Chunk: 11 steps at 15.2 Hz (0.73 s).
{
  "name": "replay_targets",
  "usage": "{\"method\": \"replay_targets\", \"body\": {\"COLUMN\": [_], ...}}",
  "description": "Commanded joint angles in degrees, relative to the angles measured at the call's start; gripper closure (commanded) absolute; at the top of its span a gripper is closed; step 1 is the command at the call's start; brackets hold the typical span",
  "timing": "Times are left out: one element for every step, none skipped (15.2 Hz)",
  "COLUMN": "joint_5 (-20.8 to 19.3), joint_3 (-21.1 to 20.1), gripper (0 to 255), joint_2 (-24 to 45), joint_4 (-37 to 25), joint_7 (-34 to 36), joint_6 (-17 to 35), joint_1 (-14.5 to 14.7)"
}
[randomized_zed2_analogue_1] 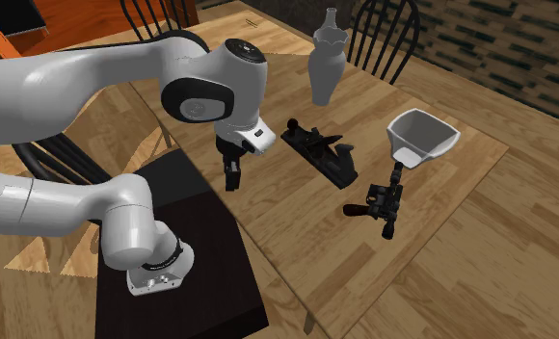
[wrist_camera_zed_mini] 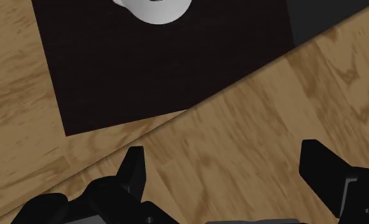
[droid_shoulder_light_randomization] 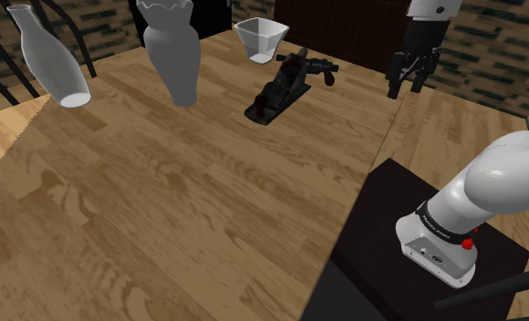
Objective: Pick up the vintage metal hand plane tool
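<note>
The all-black two-finger gripper [droid_shoulder_light_randomization: 405, 88] hangs spread wide and empty above the edge of the wooden table [droid_shoulder_light_randomization: 162, 201]. The dark metal hand plane [droid_shoulder_light_randomization: 276, 91] lies well apart from it on that table, near a white angular bowl [droid_shoulder_light_randomization: 261, 39].

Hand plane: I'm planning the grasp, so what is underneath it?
The hand plane lies on the wooden table, with bare wood showing along its sides. The tabletop directly beneath its sole is covered by the plane itself, so that cannot be checked.
</note>
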<state>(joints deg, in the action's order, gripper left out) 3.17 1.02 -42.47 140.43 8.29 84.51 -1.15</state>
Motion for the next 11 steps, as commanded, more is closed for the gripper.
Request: {"method": "replay_targets", "body": {"joint_5": [0.00,0.98,1.90,2.74,3.50,4.18,4.76,5.27,5.68,5.97,6.18], "joint_3": [0.00,-1.00,-2.01,-3.00,-3.99,-4.96,-5.92,-6.87,-7.81,-8.70,-9.60], "gripper": [0,0,0,0,0,0,0,0,0,0,0], "joint_2": [0.00,0.85,1.78,2.80,3.89,5.06,6.29,7.59,8.95,10.36,11.82], "joint_4": [0.00,0.11,0.14,0.08,-0.06,-0.28,-0.58,-0.97,-1.45,-2.00,-2.64], "joint_7": [0.00,2.09,4.13,6.16,8.16,10.15,12.14,14.11,16.07,18.05,20.03], "joint_6": [0.00,2.04,4.09,6.15,8.22,10.28,12.33,14.37,16.38,18.37,20.31], "joint_1": [0.00,-0.06,-0.16,-0.25,-0.38,-0.51,-0.66,-0.85,-1.07,-1.28,-1.54]}}
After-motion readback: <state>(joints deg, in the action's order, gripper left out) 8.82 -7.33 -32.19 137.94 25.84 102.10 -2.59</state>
